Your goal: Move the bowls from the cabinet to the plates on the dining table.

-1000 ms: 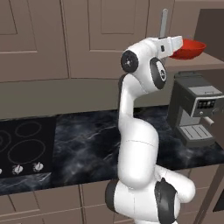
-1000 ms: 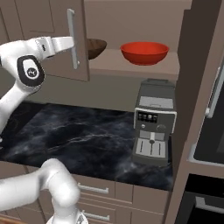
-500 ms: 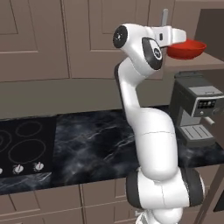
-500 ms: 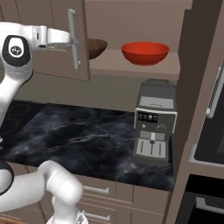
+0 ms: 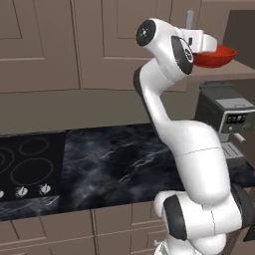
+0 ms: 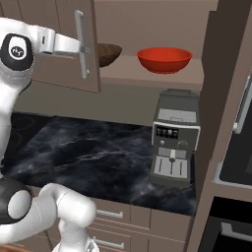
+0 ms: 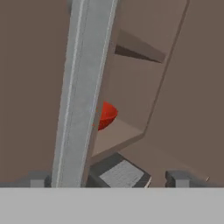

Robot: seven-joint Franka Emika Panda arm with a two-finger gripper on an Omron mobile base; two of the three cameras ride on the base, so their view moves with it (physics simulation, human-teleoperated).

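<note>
Arm (image 5: 194, 149): glossy white shell of rounded, bulbous segments, with dark grey to black bands at the joints. Round dark end cap on the upper joint (image 6: 18, 50) carries a small light marking — not legible. Finger tips (image 7: 178, 178) small, dark grey, blocky — no cables or screws discernible.

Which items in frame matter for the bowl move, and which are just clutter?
Job:
- red bowl on the cabinet shelf
- wooden bowl beside it
- cabinet door, swung open
- silver handle
- gripper, open at the handle

Clutter:
- coffee machine
- cooktop
- marble counter
</note>
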